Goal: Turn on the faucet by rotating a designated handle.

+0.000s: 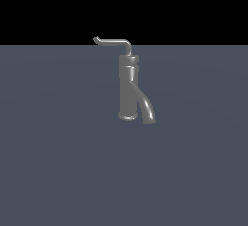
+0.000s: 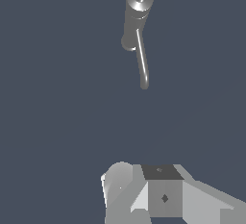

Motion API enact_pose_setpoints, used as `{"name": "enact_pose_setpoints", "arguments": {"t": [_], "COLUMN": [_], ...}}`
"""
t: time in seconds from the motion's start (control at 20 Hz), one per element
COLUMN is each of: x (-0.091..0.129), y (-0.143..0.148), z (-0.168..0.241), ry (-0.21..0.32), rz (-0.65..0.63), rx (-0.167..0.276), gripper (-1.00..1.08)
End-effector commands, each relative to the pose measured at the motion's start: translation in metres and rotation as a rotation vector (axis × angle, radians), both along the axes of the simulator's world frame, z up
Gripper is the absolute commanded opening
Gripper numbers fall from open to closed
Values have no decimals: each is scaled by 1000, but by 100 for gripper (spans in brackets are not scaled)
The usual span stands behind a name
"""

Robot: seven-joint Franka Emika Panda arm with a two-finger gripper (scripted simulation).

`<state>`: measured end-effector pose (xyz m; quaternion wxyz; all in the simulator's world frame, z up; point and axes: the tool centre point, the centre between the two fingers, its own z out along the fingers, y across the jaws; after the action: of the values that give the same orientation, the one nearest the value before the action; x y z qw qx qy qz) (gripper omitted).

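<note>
Hanging well above the table point(image 2: 57, 122), the end effector point(image 2: 144, 194) shows only in the wrist view, as grey blocks at the picture's edge; its fingertips are not clearly visible, so I cannot tell how wide it stands, and it carries nothing visible. It is well apart from the faucet point(image 1: 128, 89), which stands upright on its round base, its thick spout point(image 1: 146, 108) curving down toward the exterior view's right. The handle point(image 1: 112, 41) sits atop the column, running horizontally toward the exterior view's left and ending in a small upturned tip. Nothing touches it, so the task looks barely begun: approaching, contacting and rotating the handle all remain.
</note>
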<state>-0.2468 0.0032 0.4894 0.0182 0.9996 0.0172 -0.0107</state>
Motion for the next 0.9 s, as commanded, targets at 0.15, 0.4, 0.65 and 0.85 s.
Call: {"name": "enact_pose_setpoints", "arguments": {"t": [0.15, 0.4, 0.65, 0.85], "x": [1, 3, 3, 8], "y": [-1, -3, -3, -2], "z": [3, 16, 16, 16], "ry": [-8, -40, -41, -41], "rz": [-5, -25, -27, -45], "rx": [5, 25, 27, 32], "gripper": [-100, -100, -100, -100]}}
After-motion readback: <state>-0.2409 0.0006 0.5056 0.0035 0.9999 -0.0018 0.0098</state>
